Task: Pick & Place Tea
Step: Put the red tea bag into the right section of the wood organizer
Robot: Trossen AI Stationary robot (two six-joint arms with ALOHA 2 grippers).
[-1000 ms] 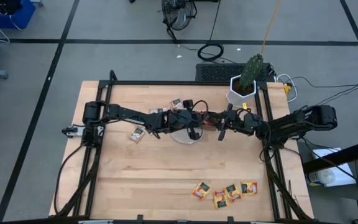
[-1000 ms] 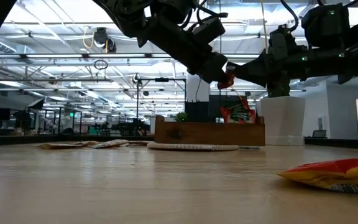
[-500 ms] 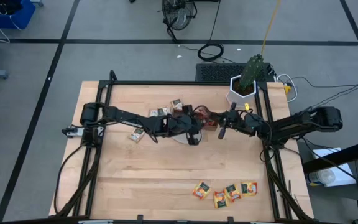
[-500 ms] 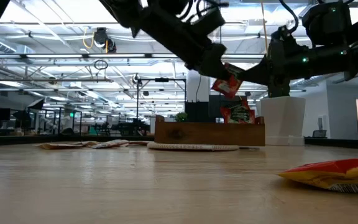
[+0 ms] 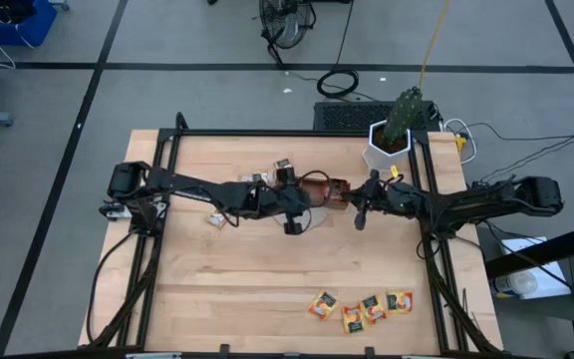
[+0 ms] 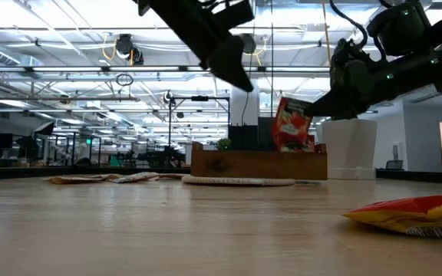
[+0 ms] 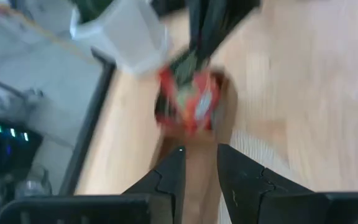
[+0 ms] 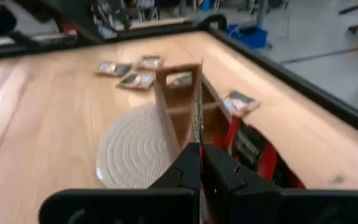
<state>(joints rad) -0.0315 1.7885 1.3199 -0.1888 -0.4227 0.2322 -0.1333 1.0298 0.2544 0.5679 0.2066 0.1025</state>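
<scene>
Holding a red square tea sachet (image 6: 291, 123) edge-up above the brown wooden three-compartment tray (image 6: 258, 163), the right gripper (image 8: 200, 163) was in the placing step, its jaws pinched fully together on the packet's rim. In the right wrist view the sachet stood thin and upright between the fingers, over the tray's near compartment, where other red packets already sat. The left gripper (image 7: 196, 167) hung just beside it, over the tray, jaws parted a little with nothing between them. Both dark arms reached in towards the middle of the pale wooden table (image 5: 247, 279), meeting at the tray, near the round woven mat (image 8: 132, 149). The next move, to my eye, called for a short straight descent into the red compartment before letting go, keeping the sachet vertical so it slid in beside the others. Orange-yellow sachets (image 5: 360, 307) lay well apart at the near edge; pale beige ones (image 8: 132, 71) lay beyond the tray.
</scene>
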